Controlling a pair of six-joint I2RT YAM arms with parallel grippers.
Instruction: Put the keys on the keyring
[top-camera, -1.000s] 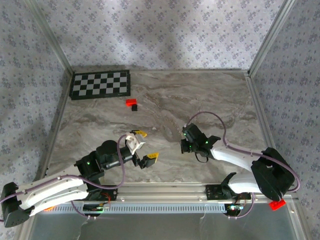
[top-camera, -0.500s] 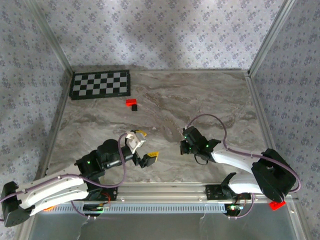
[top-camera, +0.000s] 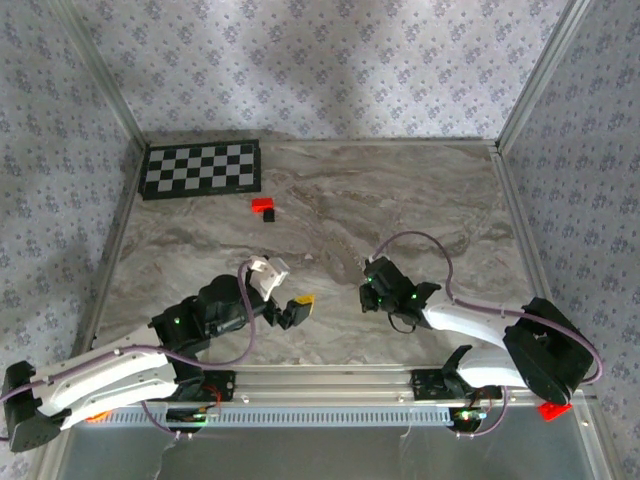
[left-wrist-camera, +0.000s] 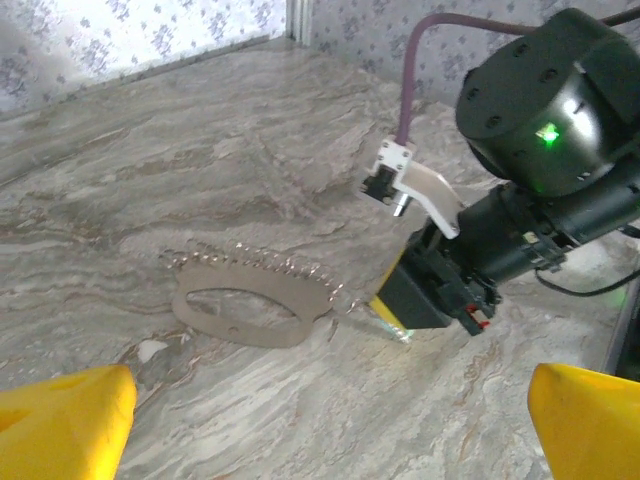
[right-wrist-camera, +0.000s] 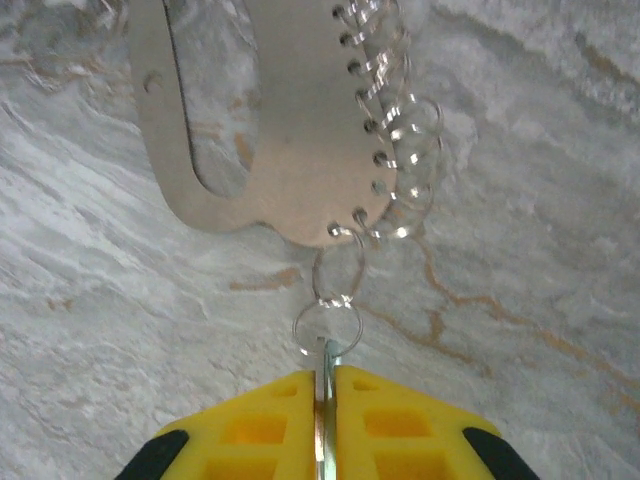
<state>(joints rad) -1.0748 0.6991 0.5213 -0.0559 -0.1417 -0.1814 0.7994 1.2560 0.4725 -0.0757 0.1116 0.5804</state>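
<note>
Key (right-wrist-camera: 321, 352): bottom centre of the right wrist view, edge-on, a thin silvery strip. Right gripper (right-wrist-camera: 322, 372) is clamped on it, yellow pads (right-wrist-camera: 400, 420) pressed against both faces. Key's top end meets a small wire ring (right-wrist-camera: 327, 324) just above the pads. Threaded through or only touching, can't tell. A second loop links that ring up to the keyring (right-wrist-camera: 290, 150). Keyring is a flat tan plate with a long slot and a row of small wire rings along its right edge. It lies flat on the marble table (right-wrist-camera: 520, 150), upper centre of the frame.

Left wrist view: keyring (left-wrist-camera: 255, 331) sits left of centre, flat on the table, rings along its upper edge. Right gripper (left-wrist-camera: 392, 312) is just right of it, tips down at the table by the plate's right end. Purple cable (left-wrist-camera: 410, 70) runs from the arm up toward the top edge. Left gripper (left-wrist-camera: 325, 430): yellow fingers (left-wrist-camera: 62, 422) in the two lower corners, spread wide, apart from the keyring.

Top view: right gripper (top-camera: 368, 297) right of centre, left gripper (top-camera: 285, 287) left of centre, facing each other, not touching. Keyring is only faintly visible there. Checkerboard (top-camera: 202, 168) upper left. Red-and-black block (top-camera: 264, 208) is just below its right end. Both are well apart from the grippers.
</note>
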